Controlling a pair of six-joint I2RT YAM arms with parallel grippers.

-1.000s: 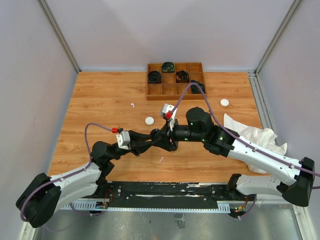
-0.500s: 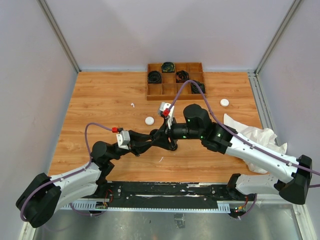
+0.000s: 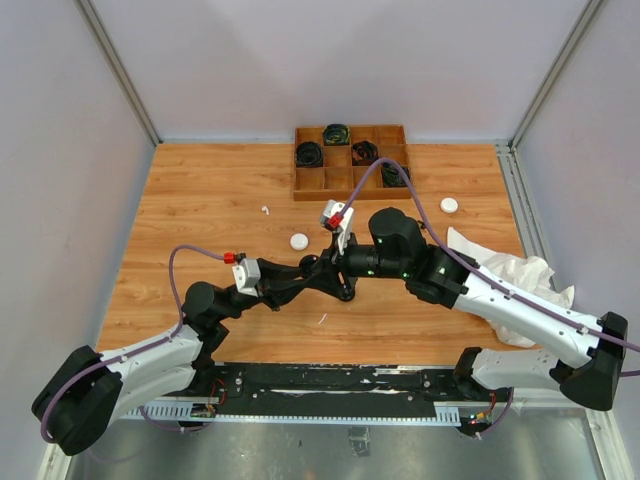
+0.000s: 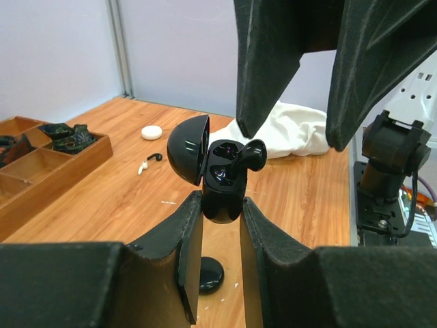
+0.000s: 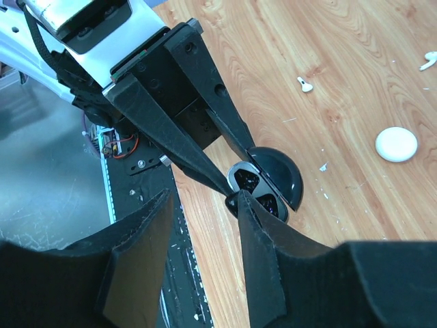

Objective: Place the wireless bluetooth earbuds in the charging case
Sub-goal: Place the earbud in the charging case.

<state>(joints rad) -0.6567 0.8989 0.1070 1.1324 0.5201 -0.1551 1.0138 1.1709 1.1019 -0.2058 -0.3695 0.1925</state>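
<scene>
Charging case [image 4: 222, 199] (black, lid open) gripped in left jaws; right jaws parted, empty, above earbud [image 4: 250, 155] resting in it.

Wooden table [image 3: 220, 200]; a compartmented wooden tray [image 3: 335, 181] at its far edge; crumpled white cloth [image 3: 505, 270] at the right edge; a round white case [image 3: 299, 241] near the middle; a second white case [image 3: 449, 205] right of the tray; a white earbud [image 3: 266, 210] left of it.

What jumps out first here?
The left gripper holds an open black charging case in the air above mid-table, with a black earbud poking out of it. The right gripper hangs open just above. A white case lies on the wood behind.
</scene>
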